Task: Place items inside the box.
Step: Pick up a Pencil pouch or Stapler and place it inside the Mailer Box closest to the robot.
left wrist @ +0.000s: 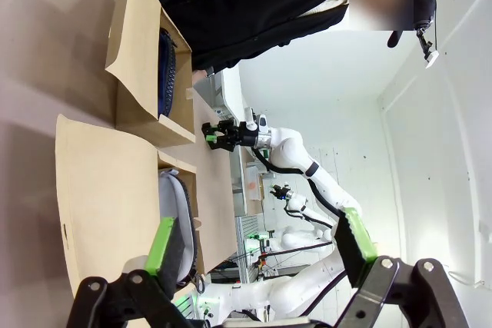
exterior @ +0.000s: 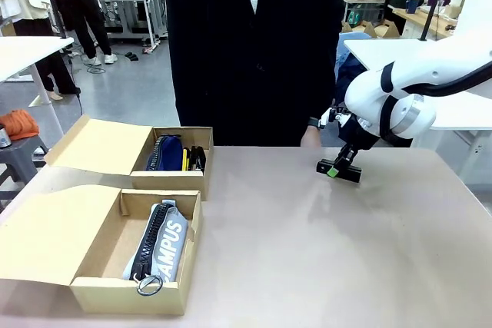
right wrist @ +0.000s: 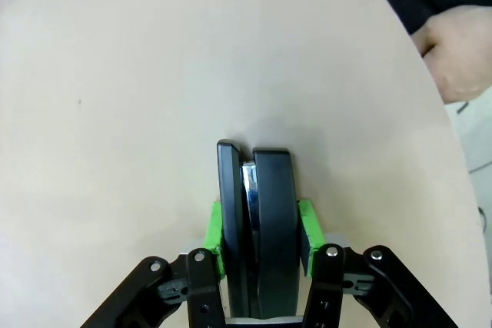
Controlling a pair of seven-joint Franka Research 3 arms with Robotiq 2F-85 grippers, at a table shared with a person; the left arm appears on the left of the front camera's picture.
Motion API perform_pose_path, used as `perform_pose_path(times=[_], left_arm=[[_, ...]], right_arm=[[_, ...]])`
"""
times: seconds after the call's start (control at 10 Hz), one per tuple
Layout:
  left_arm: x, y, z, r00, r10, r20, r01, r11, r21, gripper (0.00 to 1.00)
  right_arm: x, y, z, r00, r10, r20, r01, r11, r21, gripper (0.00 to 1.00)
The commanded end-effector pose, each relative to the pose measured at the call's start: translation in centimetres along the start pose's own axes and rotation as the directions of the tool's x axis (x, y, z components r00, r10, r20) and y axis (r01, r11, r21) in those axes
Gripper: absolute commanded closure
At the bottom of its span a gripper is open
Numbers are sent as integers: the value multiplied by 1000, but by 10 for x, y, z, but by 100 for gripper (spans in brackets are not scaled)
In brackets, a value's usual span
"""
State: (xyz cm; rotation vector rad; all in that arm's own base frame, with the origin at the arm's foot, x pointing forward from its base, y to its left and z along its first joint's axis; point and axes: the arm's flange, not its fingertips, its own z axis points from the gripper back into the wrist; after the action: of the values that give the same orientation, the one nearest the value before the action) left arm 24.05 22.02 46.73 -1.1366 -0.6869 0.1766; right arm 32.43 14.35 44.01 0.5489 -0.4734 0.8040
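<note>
Hanging low over the far right of the table (exterior: pixel 307 251), a black stapler (right wrist: pixel 269 190) is clamped between the green pads of the right gripper (right wrist: pixel 260 240), its long axis running out along the fingers. Whether it touches the surface cannot be told. A person's hand (right wrist: pixel 457 51) is rested just beyond it. Both open cardboard boxes are set close together to the robot's left: the far box (exterior: pixel 171 182), where a navy pouch (exterior: pixel 164 151) is packed, and the near box (exterior: pixel 127 297), where a grey pouch (exterior: pixel 161 247) is laid. A leftward carry across the bare tan tabletop is judged to be needed. The left gripper (left wrist: pixel 257 240), fingers spread and empty, is poised nearer the boxes. Other workbenches are seen behind.
</note>
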Motion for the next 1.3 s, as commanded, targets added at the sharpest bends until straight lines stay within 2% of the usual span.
perform_pose_path(times=[0.0, 0.9, 1.1, 1.2], left_arm=[[-2, -1, -1, 1000, -19, 14, 20, 1000, -21, 0], [-2, -1, -1, 1000, -19, 14, 20, 1000, -21, 0], [-2, -1, -1, 1000, -19, 14, 20, 1000, -21, 0], [-2, -1, -1, 1000, -19, 14, 20, 1000, -21, 0]], right_arm=[[-1, 2, 0, 1000, -18, -1, 18, 1000, -8, 0], [0, 0, 1, 1000, 3, -5, -3, 1000, 1, 0], [50, 5, -43, 979, 181, -88, -186, 981, -50, 0], [78, 11, -72, 946, 304, -108, -312, 947, -69, 0]])
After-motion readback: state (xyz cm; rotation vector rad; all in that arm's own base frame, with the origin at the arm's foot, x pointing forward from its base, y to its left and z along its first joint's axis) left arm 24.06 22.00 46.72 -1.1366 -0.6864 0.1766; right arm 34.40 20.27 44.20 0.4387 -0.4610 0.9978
